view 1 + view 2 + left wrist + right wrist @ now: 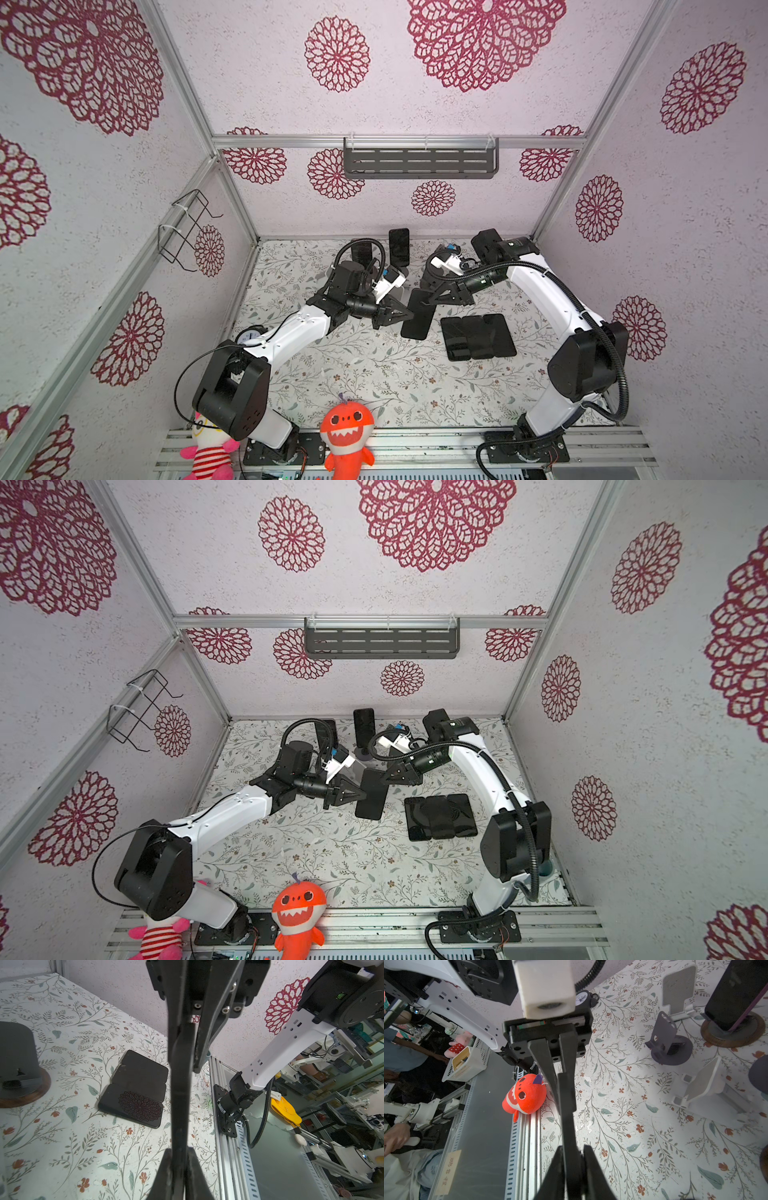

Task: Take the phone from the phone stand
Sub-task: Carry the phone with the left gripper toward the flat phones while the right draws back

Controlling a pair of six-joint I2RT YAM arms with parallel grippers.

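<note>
Tabletop (353,374) in a leaf print carries everything. At its back stand the phone stands, two of them (733,1032) with a dark handset leaning in each. Toward the right arm's side a row of three phones (478,336) lies flat.

The task's phone (419,316) is clear of every stand. It hangs in the air above the middle of the table, between the stands and that row, with its face turned up toward the top views. Its long axis runs from the back of the table toward the front, crosswise to both arms' reach.

The left gripper (409,314) comes in from the left at about the middle of one long edge, its jaws clamped across the phone's thickness. The right gripper (428,302) meets the opposite long edge nearer the far end. Its jaws sit on either side of the phone, but whether they press on it I cannot tell.

By my reading the left arm alone could bear the phone, and the row lies to its right and nearer the front.
</note>
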